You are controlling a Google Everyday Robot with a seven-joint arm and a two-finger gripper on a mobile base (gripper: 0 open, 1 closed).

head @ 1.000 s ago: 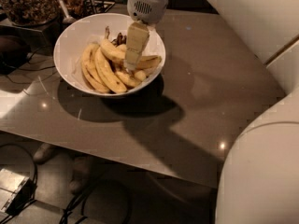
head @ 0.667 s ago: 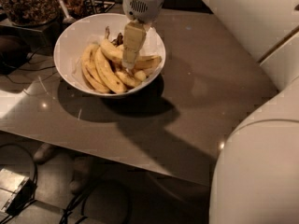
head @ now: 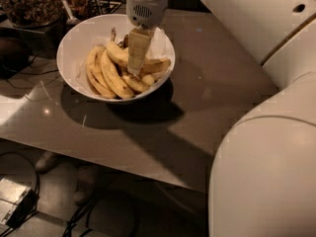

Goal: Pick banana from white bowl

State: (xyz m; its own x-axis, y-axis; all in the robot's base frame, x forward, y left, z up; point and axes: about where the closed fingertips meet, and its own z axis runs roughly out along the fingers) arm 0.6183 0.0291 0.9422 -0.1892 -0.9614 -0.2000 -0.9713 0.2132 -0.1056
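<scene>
The white bowl stands on the far left part of the grey table and holds several yellow bananas. The long curved banana lies in the bowl's front left, beside another long one at the left wall. Shorter bananas lie toward the right wall. My gripper hangs straight down from its white wrist into the middle of the bowl, its tip among the bananas just right of the long one. It hides part of the fruit behind it.
A dark glass jar of nuts stands behind the bowl at the far left, with utensils beside it. My large white arm fills the right side. The table's front edge runs diagonally; cables and a box lie on the floor.
The gripper has shifted slightly to the left and a little lower into the bowl. The bowl and bananas have not moved.
</scene>
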